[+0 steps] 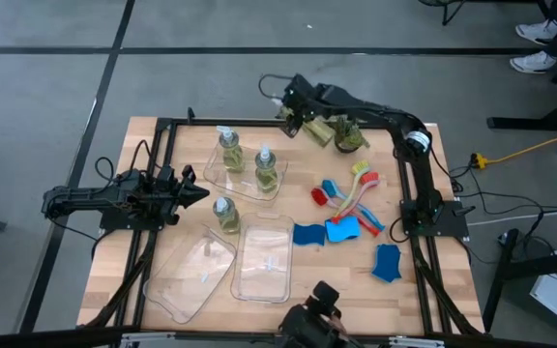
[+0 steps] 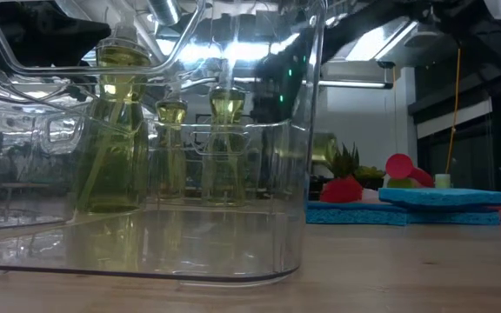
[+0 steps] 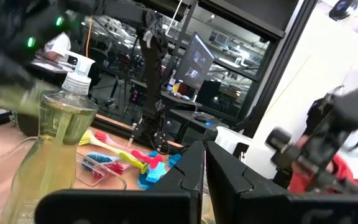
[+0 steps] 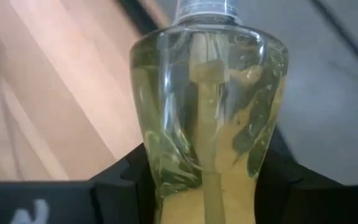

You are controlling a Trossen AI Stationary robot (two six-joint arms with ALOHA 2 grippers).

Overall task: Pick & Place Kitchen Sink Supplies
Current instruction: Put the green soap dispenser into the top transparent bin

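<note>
My left gripper [image 1: 201, 193] sits closed and empty at the table's left edge. My right gripper [image 1: 309, 126], at the far edge, clamps a small clear pump bottle of yellow-green liquid [image 4: 209, 118].

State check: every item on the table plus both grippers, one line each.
Right gripper: shut on a pump bottle, at the far edge by the plant.
Left gripper: shut, empty, table's left.
Standing bottles: three, upright.
Brushes: lying loose.
Sponges: flat on the table.
Near trays: no supplies inside.
</note>
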